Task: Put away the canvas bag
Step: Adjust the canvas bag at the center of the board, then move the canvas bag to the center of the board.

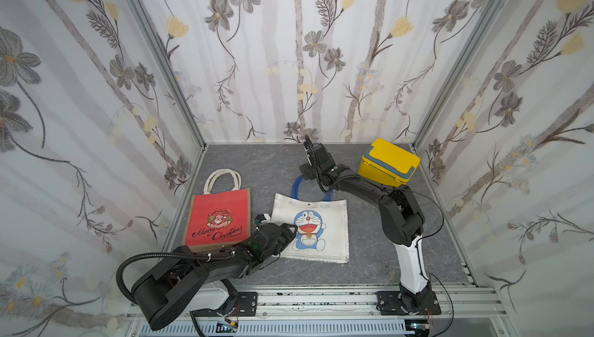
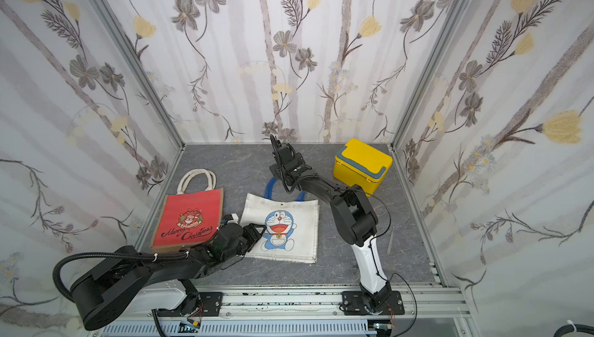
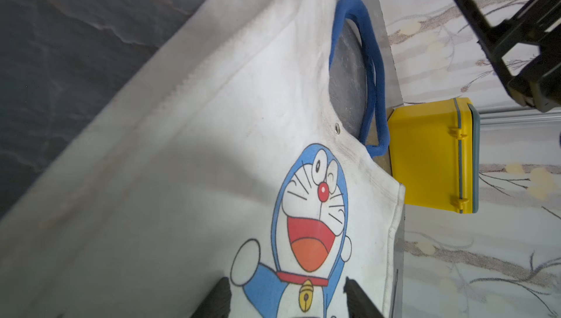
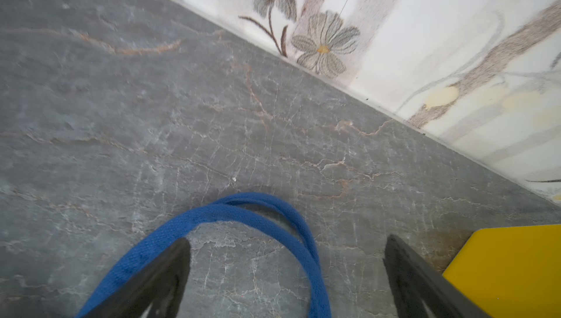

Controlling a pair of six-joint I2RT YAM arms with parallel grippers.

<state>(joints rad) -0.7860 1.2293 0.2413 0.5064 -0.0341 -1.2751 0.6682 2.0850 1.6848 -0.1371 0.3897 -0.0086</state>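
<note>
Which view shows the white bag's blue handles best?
Left wrist: the blue handles show as a whole loop. Right wrist shows much of the loop, but not all; in both top views the right arm hides most.

**One line I can read**

In both top views, lower left of centre, the red bag [image 1: 221, 213] carries "Merry Christmas" in black script under a Santa wreath. The wreath's small banner is too tiny for me to read.

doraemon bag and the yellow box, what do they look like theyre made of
White bag: looks like matte woven canvas, with stitched hems and creases; its blue handles look like ribbed webbing. Yellow box: probably hard plastic, smooth with moulded hinges.
</note>
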